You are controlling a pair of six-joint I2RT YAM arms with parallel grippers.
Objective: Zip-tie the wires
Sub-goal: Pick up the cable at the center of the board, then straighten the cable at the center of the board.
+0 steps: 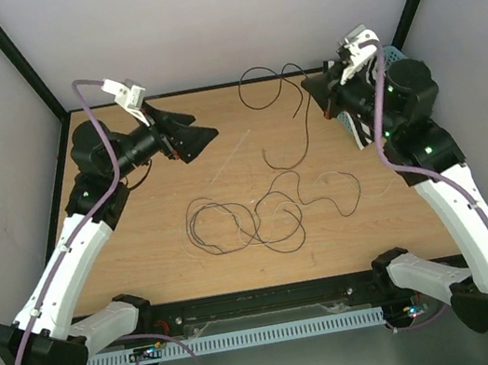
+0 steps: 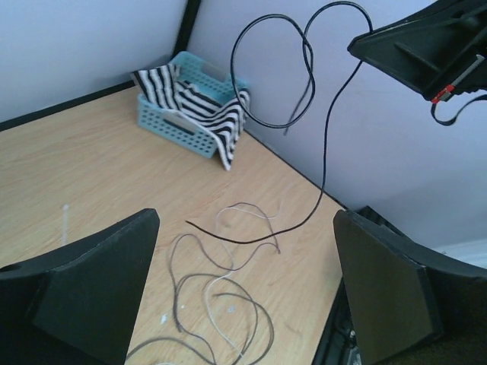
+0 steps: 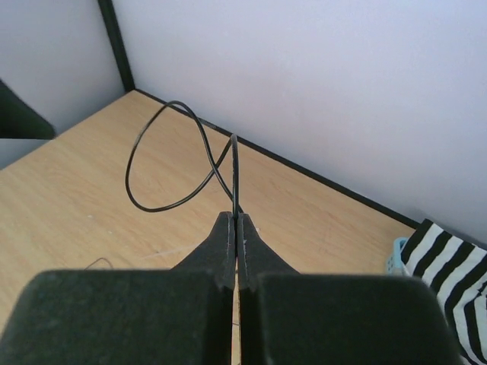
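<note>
Sprawling across the middle of the wooden surface [image 1: 144,257], the wires [image 1: 251,224] lie in loose loops. One strand rises far right to the right gripper [image 3: 236,222], fingers pinching it. The left gripper [image 1: 199,126] hovers far left, fingers spread. A faint pale line between them is possibly the zip tie [image 1: 229,160].

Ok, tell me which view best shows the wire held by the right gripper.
Right wrist: the right gripper is shut on the wire, which loops just ahead. Top external shows it small; left wrist shows the strand hanging from the gripper's tip.
</note>
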